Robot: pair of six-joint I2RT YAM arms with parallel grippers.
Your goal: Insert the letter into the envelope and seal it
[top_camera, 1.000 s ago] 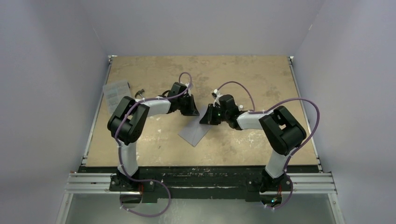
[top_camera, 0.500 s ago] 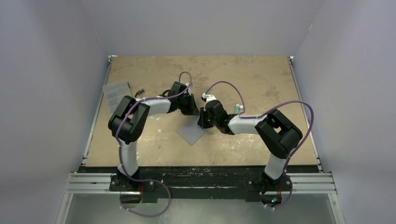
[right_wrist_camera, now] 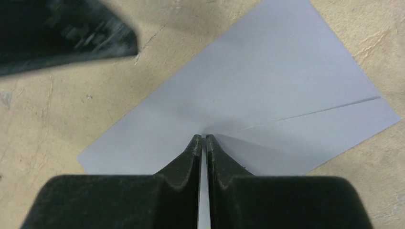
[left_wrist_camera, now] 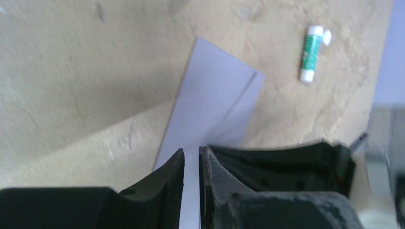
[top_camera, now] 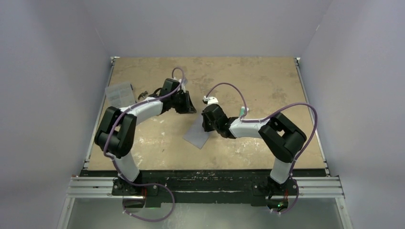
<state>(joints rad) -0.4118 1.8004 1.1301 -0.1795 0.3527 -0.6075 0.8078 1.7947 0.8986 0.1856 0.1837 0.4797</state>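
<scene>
Right claw (top_camera: 204,125) over grey-blue envelope (top_camera: 197,137)
</scene>
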